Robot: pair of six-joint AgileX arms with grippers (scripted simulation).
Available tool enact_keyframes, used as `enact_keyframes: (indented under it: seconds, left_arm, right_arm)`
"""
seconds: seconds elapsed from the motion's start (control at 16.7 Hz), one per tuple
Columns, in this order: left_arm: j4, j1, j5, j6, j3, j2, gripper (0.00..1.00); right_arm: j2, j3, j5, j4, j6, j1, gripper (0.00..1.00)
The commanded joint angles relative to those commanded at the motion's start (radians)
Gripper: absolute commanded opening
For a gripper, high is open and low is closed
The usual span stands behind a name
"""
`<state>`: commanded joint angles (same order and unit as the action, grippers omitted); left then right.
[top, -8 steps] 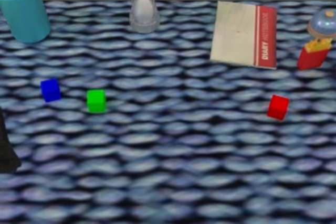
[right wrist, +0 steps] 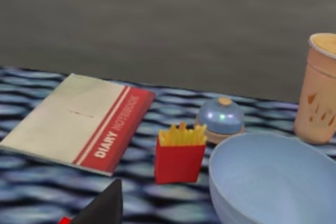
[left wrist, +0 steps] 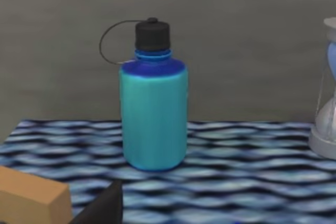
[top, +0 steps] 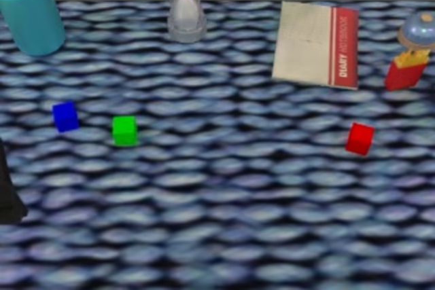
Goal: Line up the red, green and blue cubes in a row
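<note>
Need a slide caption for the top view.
Blue cube and green cube sit left, red cube far right, none gripped.

Left end effector [top: 8, 195] at counter's [top: 224, 229] left edge, blue cube [top: 65, 116] just behind it, green cube [top: 124, 130] beside that to the right, red cube [top: 359, 138] well apart toward the right, bottle [top: 30, 11], hourglass [top: 185, 5], notebook [top: 316, 44], fries toy [top: 406, 69] along the far edge

Matte cubes, red [top: 359, 138], green [top: 124, 130], blue [top: 65, 117], sit on knit-look cloth [top: 224, 202]; the bottle [left wrist: 154, 114] looks smooth plastic.
</note>
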<state>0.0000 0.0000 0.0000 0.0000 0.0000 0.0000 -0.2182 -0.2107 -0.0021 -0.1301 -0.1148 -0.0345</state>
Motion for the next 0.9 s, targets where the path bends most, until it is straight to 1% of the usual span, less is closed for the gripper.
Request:
enact_keyframes:
  seconds: [0.18, 0.66, 0.9]
  left_arm:
    - [0.0, 0.0, 0.0, 0.0, 0.0, 0.0, 1.0]
    - [0.0, 0.0, 0.0, 0.0, 0.0, 0.0, 1.0]
    - [0.0, 0.0, 0.0, 0.0, 0.0, 0.0, 1.0]
  right_arm:
    - [-0.252, -0.211, 0.002, -0.129, -0.112, -0.029, 1.0]
    - [-1.163, -0.851, 0.006, -0.565, -0.473, -0.128, 1.0]
    - [-1.541, -1.138, 0.006, -0.759, -0.636, -0.174, 1.0]
